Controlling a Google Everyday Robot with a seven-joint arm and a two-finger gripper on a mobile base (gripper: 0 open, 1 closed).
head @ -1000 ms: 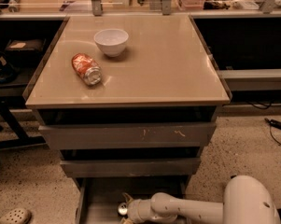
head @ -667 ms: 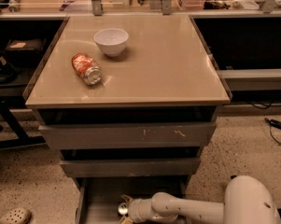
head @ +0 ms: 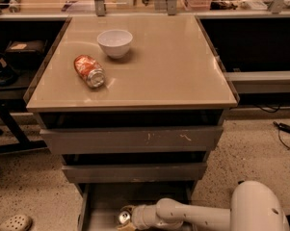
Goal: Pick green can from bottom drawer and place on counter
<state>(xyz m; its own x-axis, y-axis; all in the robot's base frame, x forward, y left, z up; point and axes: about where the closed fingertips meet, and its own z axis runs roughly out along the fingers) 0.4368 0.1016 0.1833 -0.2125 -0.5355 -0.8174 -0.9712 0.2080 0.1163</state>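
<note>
The bottom drawer (head: 149, 196) is pulled open under the two wider grey drawers. The green can (head: 123, 218) sits in it near the front, only its silver top and a little of its side showing at the bottom edge of the camera view. My gripper (head: 127, 216) is low inside the drawer, right at the can, reaching in from the right on a white arm (head: 183, 214). The beige counter (head: 159, 66) caps the drawer unit above.
A crushed orange-red can (head: 89, 71) lies on its side on the counter's left part, with a white bowl (head: 115, 42) behind it. The two wider drawers (head: 135, 139) overhang the open one. Cables (head: 284, 129) lie on the floor at right; a shoe (head: 12, 223) at lower left.
</note>
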